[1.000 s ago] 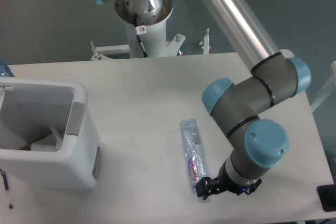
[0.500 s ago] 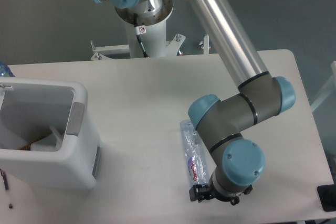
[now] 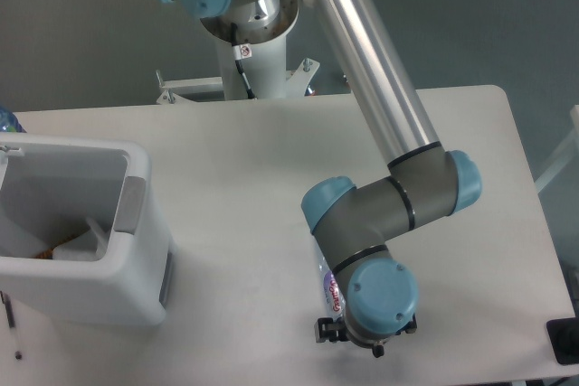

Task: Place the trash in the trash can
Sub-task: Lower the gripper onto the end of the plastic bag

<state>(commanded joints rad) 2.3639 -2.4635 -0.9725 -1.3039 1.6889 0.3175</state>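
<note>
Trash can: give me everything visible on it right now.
The trash can is a large white rectangular plastic bin with a thick rounded rim and grey handle patches on its right side. It stands upright on the table at the left edge, partly cut off by the frame. Its top is open, and inside lie a pale crumpled piece and something brownish; what they are is unclear. Nothing touches it from outside: the arm and the bottle are well off to its right.

Single fixed camera; high, opposite arm base, looking steeply down at table [image 3: 235,151]; mid-range.
</note>
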